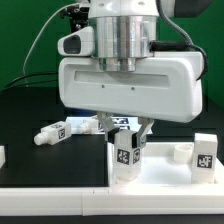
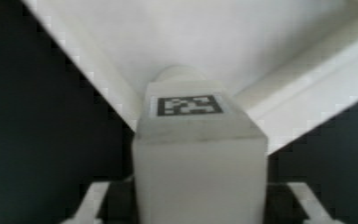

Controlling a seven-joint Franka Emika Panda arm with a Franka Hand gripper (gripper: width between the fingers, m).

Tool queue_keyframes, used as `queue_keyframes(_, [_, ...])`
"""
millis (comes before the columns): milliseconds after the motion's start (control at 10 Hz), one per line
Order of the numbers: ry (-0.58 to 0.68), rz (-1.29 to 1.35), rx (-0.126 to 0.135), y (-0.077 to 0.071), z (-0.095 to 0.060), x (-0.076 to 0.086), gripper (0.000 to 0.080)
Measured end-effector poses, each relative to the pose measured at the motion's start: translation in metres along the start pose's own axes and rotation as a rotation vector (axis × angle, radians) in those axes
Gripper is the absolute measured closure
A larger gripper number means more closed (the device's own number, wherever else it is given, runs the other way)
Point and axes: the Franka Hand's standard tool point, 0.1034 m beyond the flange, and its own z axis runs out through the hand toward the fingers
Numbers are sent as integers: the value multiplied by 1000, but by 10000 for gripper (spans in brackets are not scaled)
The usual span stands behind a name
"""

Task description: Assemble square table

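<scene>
My gripper (image 1: 127, 136) hangs straight down over an upright white leg (image 1: 126, 156) with a black-and-white tag. The leg stands on the near-left corner of the white square panel (image 1: 172, 176). In the wrist view the leg (image 2: 194, 150) fills the middle and its tag faces the camera. The panel (image 2: 87, 35) spreads out behind it. The gripper (image 2: 199, 203) straddles the leg, and its two fingers (image 2: 101, 205) are closed on the leg. A second tagged leg (image 1: 55, 132) lies on the black table toward the exterior view's left.
A white tagged upright piece (image 1: 205, 153) and a lower white piece (image 1: 178, 152) stand at the exterior view's right. A white border strip (image 1: 60, 205) runs along the front. A small white part (image 1: 2, 156) shows at the left edge.
</scene>
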Motion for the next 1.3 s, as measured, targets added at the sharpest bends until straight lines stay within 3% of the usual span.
queue_keyframes(200, [-6,353,11,3,0,-1,514])
queue_keyframes(400, [-8,414,10,4,0,-1,514])
queue_keyframes(500, [-10,389,10,4,1,-1,432])
queue_keyframes(600, [-6,294,6,2,2,-4,256])
queue_keyframes(700, [-4,135,-2,-2,3,-11,256])
queue_keyframes(800, [4,-81,-27,-7,4,-17,169])
queue_keyframes(1100, [1,-333,-32,-9,4,-18,155])
queue_keyframes(1300, [-2,-678,-57,-11,1,-18,151])
